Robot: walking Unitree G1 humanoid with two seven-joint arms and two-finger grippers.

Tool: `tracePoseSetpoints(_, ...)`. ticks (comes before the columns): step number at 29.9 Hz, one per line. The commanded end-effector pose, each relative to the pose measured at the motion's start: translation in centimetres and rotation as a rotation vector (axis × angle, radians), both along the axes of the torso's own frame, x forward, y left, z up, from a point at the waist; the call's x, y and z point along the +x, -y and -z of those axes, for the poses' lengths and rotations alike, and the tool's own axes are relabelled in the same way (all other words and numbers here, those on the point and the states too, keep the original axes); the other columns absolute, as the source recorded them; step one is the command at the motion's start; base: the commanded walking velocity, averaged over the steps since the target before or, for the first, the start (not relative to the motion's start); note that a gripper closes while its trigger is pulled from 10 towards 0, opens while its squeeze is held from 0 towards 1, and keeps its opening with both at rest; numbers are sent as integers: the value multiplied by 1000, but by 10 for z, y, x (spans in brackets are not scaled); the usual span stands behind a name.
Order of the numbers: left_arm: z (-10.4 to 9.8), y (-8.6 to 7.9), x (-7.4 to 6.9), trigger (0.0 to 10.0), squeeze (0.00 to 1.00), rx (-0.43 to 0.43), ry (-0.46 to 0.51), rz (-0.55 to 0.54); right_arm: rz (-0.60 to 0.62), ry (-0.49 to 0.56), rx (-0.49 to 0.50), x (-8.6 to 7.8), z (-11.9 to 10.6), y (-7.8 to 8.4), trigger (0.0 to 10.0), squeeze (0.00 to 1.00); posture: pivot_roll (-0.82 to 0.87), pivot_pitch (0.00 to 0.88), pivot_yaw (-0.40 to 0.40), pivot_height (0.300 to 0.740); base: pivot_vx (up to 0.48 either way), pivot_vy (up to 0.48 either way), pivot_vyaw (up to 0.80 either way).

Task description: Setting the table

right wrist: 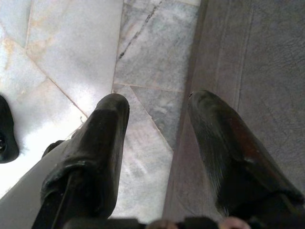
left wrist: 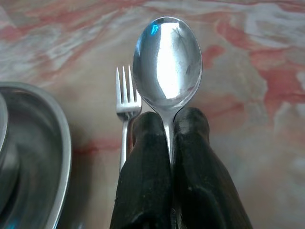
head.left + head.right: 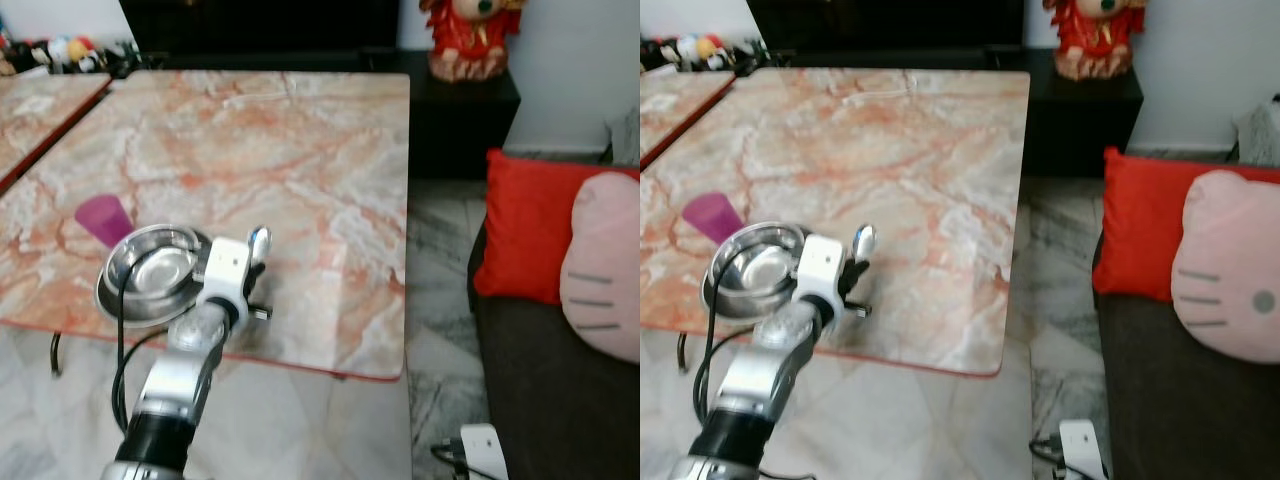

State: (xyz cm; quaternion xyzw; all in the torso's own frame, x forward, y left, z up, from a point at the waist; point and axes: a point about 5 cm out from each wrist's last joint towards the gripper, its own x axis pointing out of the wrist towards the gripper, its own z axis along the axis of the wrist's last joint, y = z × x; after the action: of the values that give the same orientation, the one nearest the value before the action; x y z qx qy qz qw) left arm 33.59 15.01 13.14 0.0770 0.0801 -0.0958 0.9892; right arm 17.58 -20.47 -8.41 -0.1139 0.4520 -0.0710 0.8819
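Left wrist view: left gripper (image 2: pixel 170 125) clamps spoon (image 2: pixel 167 59) above marble table (image 3: pixel 300 160) | fork (image 2: pixel 127 102) lies beside steel bowl (image 3: pixel 150 272) | step: placing spoon; next: lower it beside fork, release | right gripper (image 1: pixel 157 124) idle, fingers spread

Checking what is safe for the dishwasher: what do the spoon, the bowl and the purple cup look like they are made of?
The spoon in the left hand looks like polished steel: it mirrors light. The bowl looks like the same metal, shiny with grey reflections. The purple cup is probably plastic: matte, evenly coloured, slightly see-through.
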Motion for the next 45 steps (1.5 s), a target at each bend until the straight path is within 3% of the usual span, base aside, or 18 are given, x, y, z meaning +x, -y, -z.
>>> tracePoseSetpoints(1,4,-3,4,10000,0,2,-12,-23,3,-25,6,-6,3,-2,10000,0,-73,121,59,740,0,0,0)
tracePoseSetpoints(6,9,-2,11,10000,0,-4,-42,-30,3,-27,5,-7,4,-2,10000,0,-77,125,58,740,0,0,0)
tracePoseSetpoints(19,17,10,15,10000,0,2,-62,3,5,-30,4,-8,4,-2,10000,0,-78,128,55,740,0,0,0)
tracePoseSetpoints(25,16,10,18,10000,86,-2,-56,-11,6,-30,3,-8,4,-2,10000,0,-77,128,55,740,0,0,0)
tracePoseSetpoints(32,18,9,20,10000,102,-6,-58,-29,6,-30,3,-8,4,-2,10000,0,-78,128,55,740,0,0,0)
tracePoseSetpoints(38,19,9,21,10000,239,-1,-65,-37,5,-31,2,-8,4,-1,10000,0,-79,130,54,740,0,0,0)
tracePoseSetpoints(40,19,8,22,10000,329,2,-67,-39,6,-31,2,-8,4,-1,10000,0,-79,130,54,740,0,0,0)
tracePoseSetpoints(42,19,8,22,10000,616,5,-65,-40,6,-31,2,-8,4,-1,10000,0,-79,131,54,740,0,0,0)
tracePoseSetpoints(45,19,7,23,10000,631,5,-61,-42,6,-31,1,-8,4,-1,10000,0,-78,131,53,740,0,0,0)
